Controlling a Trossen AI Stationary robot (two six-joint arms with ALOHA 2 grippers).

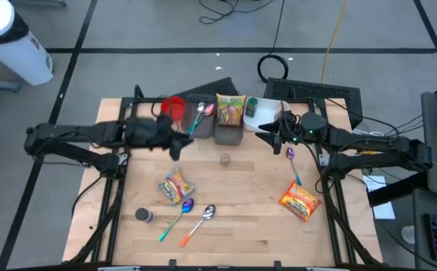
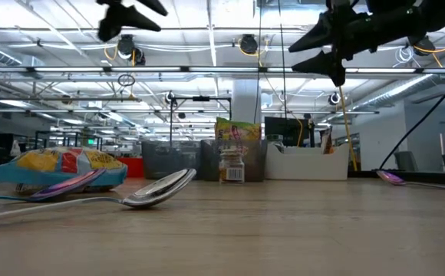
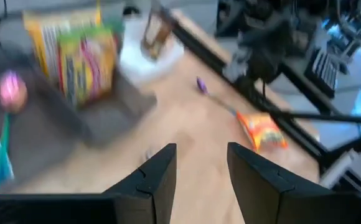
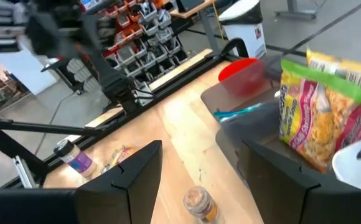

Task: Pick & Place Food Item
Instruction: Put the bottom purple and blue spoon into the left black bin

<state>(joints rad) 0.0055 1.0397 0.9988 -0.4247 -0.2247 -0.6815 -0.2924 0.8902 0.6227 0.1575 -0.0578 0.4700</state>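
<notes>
Both arms are raised above the table, nothing held. Left gripper sits left of centre in the high view, just below the red cup; its wrist view shows the 2 fingers apart with bare wood between them. Right gripper sits right of centre in the upper half, near the white bowl; its fingers also stand apart and empty. Candidate food items: 2 packets upright in the grey bin at upper centre, 1 flat packet lower left of centre, 1 orange packet at lower right beside the purple spoon. A small jar stands at centre. Which packet is the target cannot be told from the task line. Judgement: all 4 are light, soft film pouches, crinkly and somewhat slippery, contents likely brittle. The flat ones offer little height, so take hold across a short edge or a puffed seam, pinching gently; the upright ones are easiest, gripped across the top edge.
</notes>
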